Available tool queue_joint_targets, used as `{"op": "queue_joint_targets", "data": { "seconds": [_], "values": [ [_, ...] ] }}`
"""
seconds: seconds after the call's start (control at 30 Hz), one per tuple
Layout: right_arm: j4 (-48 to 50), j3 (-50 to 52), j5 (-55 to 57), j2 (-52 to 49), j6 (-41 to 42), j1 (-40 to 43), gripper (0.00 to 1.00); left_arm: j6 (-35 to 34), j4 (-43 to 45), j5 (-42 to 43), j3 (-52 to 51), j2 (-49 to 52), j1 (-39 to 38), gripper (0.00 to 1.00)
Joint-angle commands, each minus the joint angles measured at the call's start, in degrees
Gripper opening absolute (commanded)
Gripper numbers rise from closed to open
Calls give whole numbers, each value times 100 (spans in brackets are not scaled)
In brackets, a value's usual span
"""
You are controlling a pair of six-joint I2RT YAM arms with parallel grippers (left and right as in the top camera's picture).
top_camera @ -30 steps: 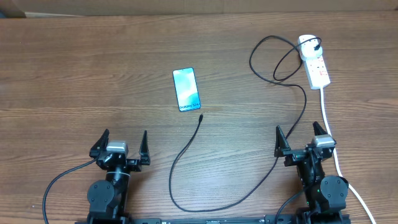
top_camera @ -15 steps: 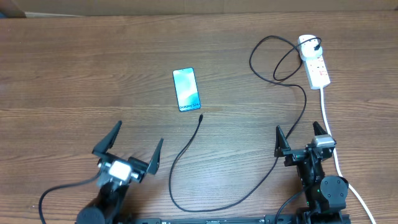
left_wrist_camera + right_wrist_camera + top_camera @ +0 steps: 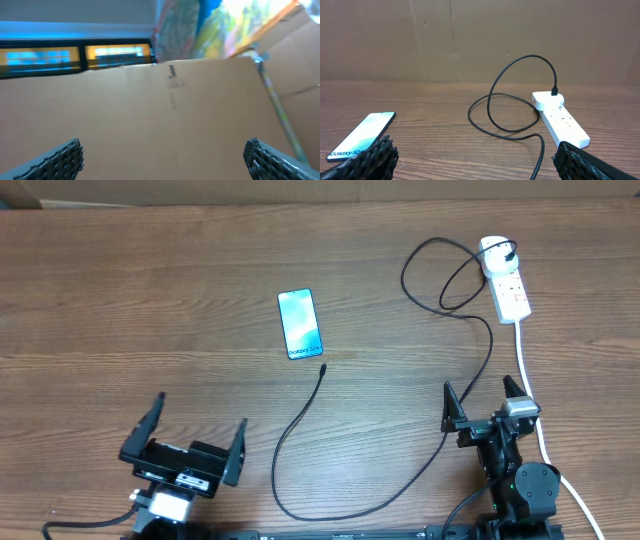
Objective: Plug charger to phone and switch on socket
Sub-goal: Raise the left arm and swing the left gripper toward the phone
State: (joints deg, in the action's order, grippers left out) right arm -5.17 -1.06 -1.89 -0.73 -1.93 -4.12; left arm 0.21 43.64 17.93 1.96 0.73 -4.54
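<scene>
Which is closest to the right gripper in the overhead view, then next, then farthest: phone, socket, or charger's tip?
1. The socket, straight ahead of the right gripper.
2. The charger's tip, mid-table to its left.
3. The phone, just beyond the tip.

A brown wood-grain table [image 3: 150, 300] is backed by a cardboard panel [image 3: 520, 35]. Blurred blue-lit strips [image 3: 40, 55] are seen in the left wrist view.

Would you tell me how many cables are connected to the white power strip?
2. The black charger cable plugs into the far end of the power strip, its tip lying near the phone; the white cord leaves the near end past the right gripper. None seems hidden.
</scene>
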Motion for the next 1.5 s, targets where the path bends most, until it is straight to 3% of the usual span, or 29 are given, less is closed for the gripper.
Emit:
{"op": "queue_joint_targets", "data": {
  "seconds": [0.0,0.53,0.77,1.07,1.23,1.47],
  "values": [
    [33,59,74,57,0,17,100,68,-177,-479,415,-46,11,100],
    [33,59,74,57,0,17,100,48,-688,-485,758,-37,11,100],
    [33,59,74,57,0,17,100,114,-3123,-555,2433,761,11,99],
    [33,59,76,57,0,17,100,111,-7418,-402,6210,3759,11,99],
    [33,59,74,57,0,17,100,-26,-8310,-151,7208,4857,11,100],
    [33,59,74,57,0,17,100,-13,-8352,247,7278,5429,11,99]
  ]
}}
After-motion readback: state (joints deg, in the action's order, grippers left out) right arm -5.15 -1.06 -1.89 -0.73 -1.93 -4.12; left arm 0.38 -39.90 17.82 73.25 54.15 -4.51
